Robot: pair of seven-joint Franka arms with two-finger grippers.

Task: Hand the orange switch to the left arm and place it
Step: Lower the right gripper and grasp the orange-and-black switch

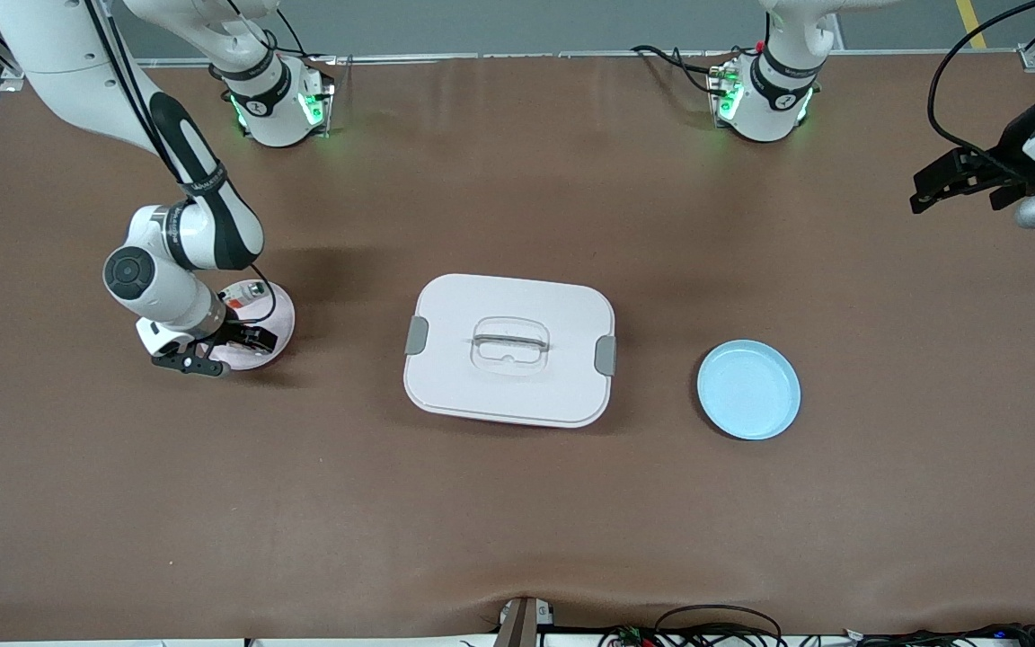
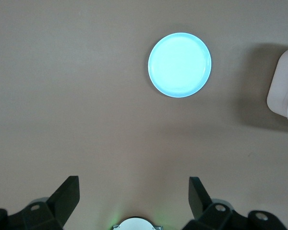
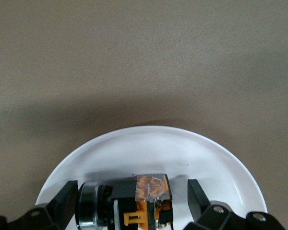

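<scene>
The orange switch [image 3: 144, 199], black with an orange face and a silver end, lies on its side on the pink plate [image 3: 158, 146]. My right gripper [image 3: 132, 191] is low over that plate [image 1: 282, 314], open, with one finger on each side of the switch; one finger is close against the silver end and the other stands apart. In the front view my right gripper [image 1: 223, 350] hides the switch. The white box [image 1: 508, 349] stands mid-table. My left gripper [image 1: 962, 184] waits open and empty, high over the left arm's end of the table [image 2: 134, 189].
A light-blue plate [image 1: 748, 389] lies between the box and the left arm's end; it also shows in the left wrist view [image 2: 179, 64] with a corner of the box [image 2: 282, 91]. A small white-grey part [image 1: 250, 289] with a red-orange mark sits on the pink plate.
</scene>
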